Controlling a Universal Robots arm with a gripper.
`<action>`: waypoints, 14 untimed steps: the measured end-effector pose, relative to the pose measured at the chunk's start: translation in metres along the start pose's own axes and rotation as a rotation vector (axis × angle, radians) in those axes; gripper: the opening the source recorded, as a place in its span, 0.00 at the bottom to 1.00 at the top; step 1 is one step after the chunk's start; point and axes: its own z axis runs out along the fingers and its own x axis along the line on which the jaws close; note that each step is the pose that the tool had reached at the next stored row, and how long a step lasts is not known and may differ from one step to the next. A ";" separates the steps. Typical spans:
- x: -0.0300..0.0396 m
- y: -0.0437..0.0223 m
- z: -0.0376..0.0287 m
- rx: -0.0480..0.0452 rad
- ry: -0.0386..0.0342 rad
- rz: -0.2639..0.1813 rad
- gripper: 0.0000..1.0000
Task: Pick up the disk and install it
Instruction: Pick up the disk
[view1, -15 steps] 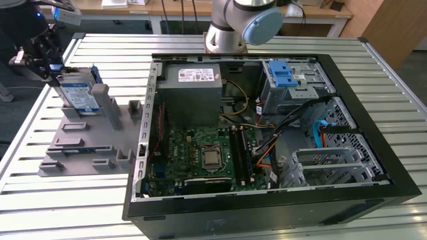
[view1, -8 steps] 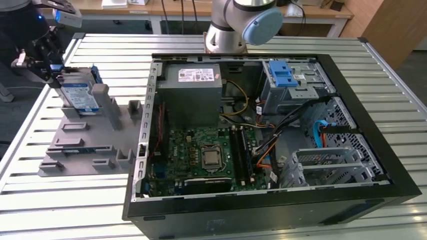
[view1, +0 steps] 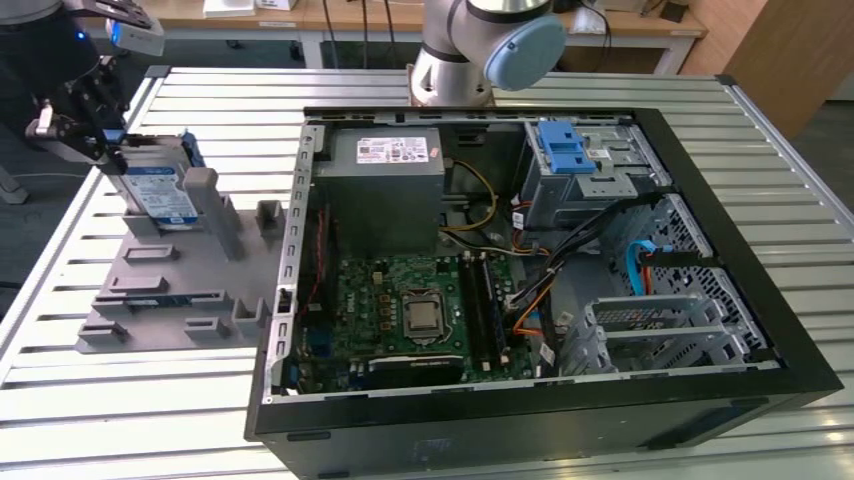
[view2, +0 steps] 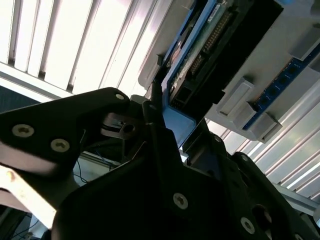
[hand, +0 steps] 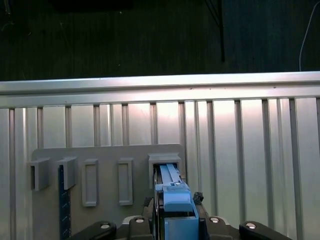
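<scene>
Exterior view: your hand (view1: 118, 150) is clamping shut on the disk (view1: 163, 192), standing upright in the rack (view1: 174, 295); lifting straight, no tilting, looks safest.

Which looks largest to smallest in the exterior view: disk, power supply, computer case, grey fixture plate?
1. computer case
2. grey fixture plate
3. power supply
4. disk, clearly smallest, though it stands upright on the plate, so its face looks foreshortened.
</scene>
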 end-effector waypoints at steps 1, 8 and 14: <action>0.0000 0.0000 0.0000 0.0000 0.0000 0.000 0.41; 0.0000 0.0000 0.0000 0.0000 0.0000 0.000 0.37; 0.0000 0.0000 -0.0003 0.0002 0.0001 -0.004 0.37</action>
